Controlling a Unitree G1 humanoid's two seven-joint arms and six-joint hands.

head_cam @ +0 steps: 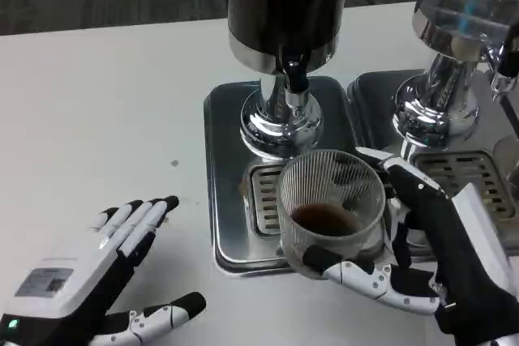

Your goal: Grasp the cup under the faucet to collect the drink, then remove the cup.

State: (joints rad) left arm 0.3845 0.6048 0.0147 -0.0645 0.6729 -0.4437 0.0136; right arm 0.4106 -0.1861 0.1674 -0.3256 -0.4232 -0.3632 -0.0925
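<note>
Cup [331, 204] is a clear ribbed plastic one with a bit of dark drink pooled at the bottom, held up over the drip grate [263, 198] of the steel tray [223, 168], just in front of the dark dispenser's faucet [296, 79]. Right hand [422, 257] is wrapped around it, thumb across the near side, fingers behind. Left hand [113, 273] hovers above the white table [97, 103], fingers spread, holding nothing. A second dispenser [454, 46] is cut off at the top right.

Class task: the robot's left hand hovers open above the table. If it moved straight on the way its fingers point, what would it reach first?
Probably the metal tray under the dark dispenser; depth is uncertain. The left hand points up-right toward it.
</note>
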